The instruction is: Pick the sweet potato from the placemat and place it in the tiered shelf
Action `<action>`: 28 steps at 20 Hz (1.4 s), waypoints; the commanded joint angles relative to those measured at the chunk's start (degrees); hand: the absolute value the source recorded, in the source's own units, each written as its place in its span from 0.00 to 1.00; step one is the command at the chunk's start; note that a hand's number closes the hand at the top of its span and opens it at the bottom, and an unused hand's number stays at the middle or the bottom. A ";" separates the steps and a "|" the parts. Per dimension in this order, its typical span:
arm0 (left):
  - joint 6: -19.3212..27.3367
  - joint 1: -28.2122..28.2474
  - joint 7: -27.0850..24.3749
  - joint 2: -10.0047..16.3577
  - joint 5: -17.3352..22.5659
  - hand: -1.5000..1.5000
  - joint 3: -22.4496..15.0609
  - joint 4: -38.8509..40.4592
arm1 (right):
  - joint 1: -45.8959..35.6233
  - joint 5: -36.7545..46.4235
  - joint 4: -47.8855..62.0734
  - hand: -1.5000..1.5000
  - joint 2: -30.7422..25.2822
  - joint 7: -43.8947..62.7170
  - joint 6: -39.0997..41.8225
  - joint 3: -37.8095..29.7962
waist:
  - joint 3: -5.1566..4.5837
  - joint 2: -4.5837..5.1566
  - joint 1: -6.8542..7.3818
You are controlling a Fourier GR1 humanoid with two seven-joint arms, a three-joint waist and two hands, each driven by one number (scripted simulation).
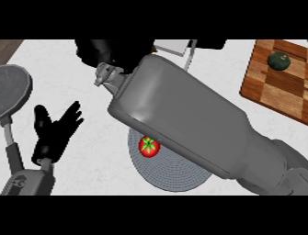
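Observation:
No sweet potato shows in the head view. My right forearm [183, 119] stretches across the middle toward the back of the counter. Its black hand [109, 53] sits at the top edge, just left of the white frame of the tiered shelf [176, 47], which is mostly cut off. The hand is a dark mass, and whatever lies under it is hidden. The round grey placemat [173, 176] lies below the forearm, partly covered by it, with a red tomato [149, 146] on its left part. My left hand [54, 128] rests open at the lower left, fingers up.
A wooden cutting board [285, 89] lies at the right with a dark green round fruit [278, 60] on its far end. A grey round pan [0, 94] with a handle sits at the left edge.

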 commanded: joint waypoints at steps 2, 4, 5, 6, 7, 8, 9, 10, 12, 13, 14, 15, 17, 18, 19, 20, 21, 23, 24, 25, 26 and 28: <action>0.57 0.35 -1.80 -1.09 -0.40 0.50 0.25 2.20 | -11.38 -1.11 7.52 1.00 0.73 13.73 0.02 -5.21 | -0.17 0.51 -1.49; 1.26 -0.21 0.43 0.06 0.02 0.50 1.43 0.88 | -13.94 0.09 11.65 1.00 0.73 12.12 -0.96 -8.97 | -0.08 0.57 -1.93; -0.39 0.26 -0.65 0.55 -0.10 0.50 0.88 1.38 | -15.37 0.11 14.17 1.00 0.73 12.17 -1.15 -8.61 | -0.15 0.74 -1.59; -0.93 2.26 -0.91 1.28 0.86 0.50 1.76 -0.44 | -14.87 0.51 15.73 1.00 0.73 11.04 -2.38 -9.48 | -0.07 0.61 -1.54; -1.00 1.13 -0.91 1.42 1.28 0.50 2.56 0.97 | -19.05 -0.20 17.56 1.00 0.73 10.93 0.44 -11.86 | -0.12 0.64 -1.85; 1.29 1.74 -0.03 -1.05 -0.29 0.50 0.33 -0.33 | -18.83 1.17 20.66 1.00 0.73 8.03 -2.98 -13.15 | -0.06 0.92 -1.80; 0.46 0.69 1.26 0.75 0.51 0.50 1.57 -1.42 | -20.91 0.86 21.84 1.00 0.74 8.26 -0.79 -12.98 | -0.02 0.64 -2.28; -0.57 3.72 0.06 1.12 0.98 0.50 1.61 -2.78 | -20.84 1.53 23.26 1.00 0.74 7.26 -1.99 -14.70 | 0.01 0.57 -2.21; -0.63 0.80 0.95 2.13 1.63 0.50 3.36 -1.11 | -23.57 0.66 27.37 1.00 0.74 3.74 -2.11 -17.64 | 0.00 0.89 -2.70; -1.69 5.82 -1.15 1.48 1.74 0.50 2.34 -2.81 | -23.01 -0.13 28.06 1.00 -0.46 1.73 -1.34 -18.88 | 0.04 0.69 -2.59; 0.28 3.80 -0.72 -0.25 -0.18 0.50 0.72 -1.80 | -22.49 -1.11 30.38 1.00 0.73 1.60 -2.24 -18.60 | 0.01 0.95 -2.62; -0.32 3.53 -1.90 -0.03 0.71 0.50 2.09 0.01 | -24.50 -0.92 31.82 1.00 0.73 0.55 -1.69 -19.56 | -0.01 0.96 -3.01; 0.75 3.82 0.81 0.09 -0.03 0.50 0.95 -4.20 | -22.89 -1.45 35.53 1.00 -0.80 -5.02 -3.45 -21.63 | 0.07 1.08 -2.77; 0.65 2.09 -2.47 -0.23 -0.12 0.50 2.52 0.71 | -24.19 -2.19 36.22 1.00 0.73 -4.04 -2.50 -20.98 | 0.00 1.11 -3.30; -0.29 1.66 -0.14 0.96 0.35 0.50 2.47 -0.71 | -23.00 -1.05 38.61 1.00 0.73 -6.89 -4.38 -21.45 | 0.02 1.22 -3.21; -0.41 3.16 0.85 1.85 1.22 0.50 3.45 -2.91 | -22.71 -0.84 39.47 1.00 0.36 -8.79 -4.02 -21.49 | 0.07 1.02 -3.15; -0.86 5.87 -1.40 0.27 0.81 0.50 1.85 -3.78 | -23.69 -1.10 41.88 1.00 -1.49 -10.66 -3.53 -22.47 | 0.02 1.25 -2.38; 0.58 1.82 0.42 -0.46 0.48 0.50 2.02 -2.75 | -23.80 -0.42 44.58 1.00 0.13 -11.37 -6.50 -22.82 | 0.01 1.47 -2.57; 1.02 4.72 0.04 -0.64 0.05 0.50 1.63 -4.65 | -23.19 -0.89 44.92 1.00 -0.90 -12.46 -5.62 -23.50 | 0.06 1.20 -2.68; -0.15 4.70 -1.21 -0.45 0.56 0.50 2.12 -2.92 | -24.29 0.42 46.28 1.00 0.28 -11.50 -7.18 -22.90 | 0.01 1.33 -2.53; -0.22 4.73 -1.84 -0.55 -0.24 0.50 1.61 -2.14 | -22.46 0.42 46.54 1.00 0.71 -12.15 -8.40 -22.83 | 0.03 1.27 -2.90; -0.76 2.25 -0.22 0.94 0.41 0.50 3.09 -1.20 | -24.93 0.55 47.41 1.00 0.72 -11.53 -9.28 -23.66 | 0.03 1.29 -2.95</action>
